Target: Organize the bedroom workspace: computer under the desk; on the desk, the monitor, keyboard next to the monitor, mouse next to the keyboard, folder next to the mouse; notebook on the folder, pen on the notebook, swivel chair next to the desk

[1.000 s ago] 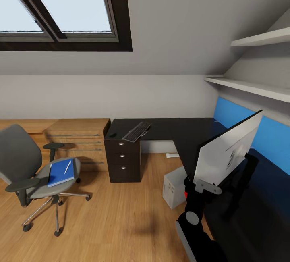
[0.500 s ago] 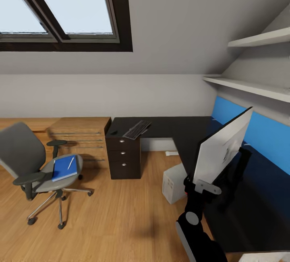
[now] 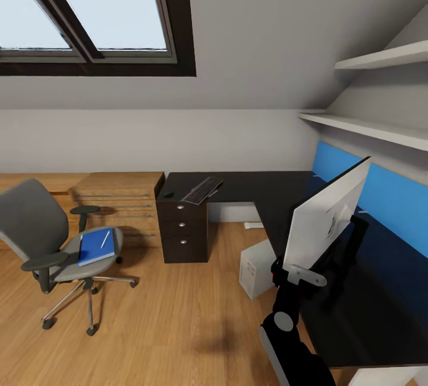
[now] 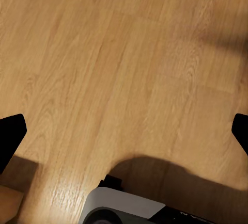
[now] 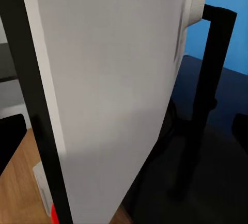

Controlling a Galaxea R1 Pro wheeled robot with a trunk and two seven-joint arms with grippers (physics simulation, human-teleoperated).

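The right gripper [image 3: 295, 274] was wide open near the flat white-backed monitor [image 3: 326, 221] over the glossy black desk [image 3: 279, 193]; left fingers [image 4: 11, 136] spread wide, empty.

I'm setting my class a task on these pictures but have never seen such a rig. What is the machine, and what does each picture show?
It is a simulated wheeled robot with two arms. The big picture comes from its head camera, the other two from cameras beside each gripper. The left gripper hangs open over the floor. The right gripper is at the lower corner of the tilted monitor; it is open, not gripping. On the desk lie a keyboard and a mouse. The computer stands on the floor beside it. A blue folder with a pen on it lies on the swivel chair.
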